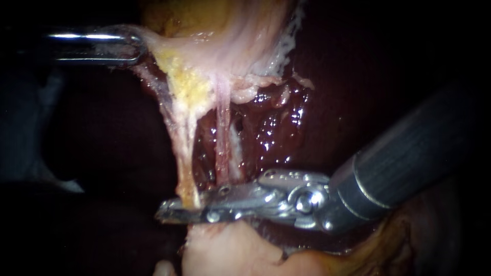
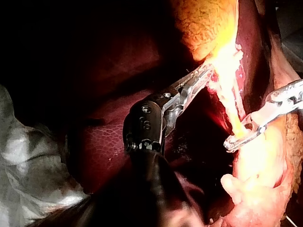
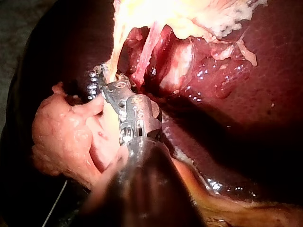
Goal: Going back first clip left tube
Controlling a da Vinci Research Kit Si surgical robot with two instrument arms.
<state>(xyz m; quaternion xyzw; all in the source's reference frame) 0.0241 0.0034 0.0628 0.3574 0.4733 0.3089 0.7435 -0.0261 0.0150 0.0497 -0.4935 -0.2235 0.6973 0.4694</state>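
The right instrument's end effector point(image 1: 179, 208) straddles the left tube point(image 1: 184, 148) near its lower end, jaws apparently spread; glare hides the contact. Above the tube, the left instrument's end effector point(image 2: 203, 76) pinches pale tissue point(image 1: 204, 51), tips buried.

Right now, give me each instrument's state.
Left instrument: shut on pale tissue.
Right instrument: open, left tube between the jaws.

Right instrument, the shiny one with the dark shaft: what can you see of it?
The right instrument has a dark round shaft, a shiny metal wrist and two slim silver jaws. It lies about level, jaws open, with the pale yellowish left tube passing between them. Lumpy pink tissue sits under it, dark red liver behind.
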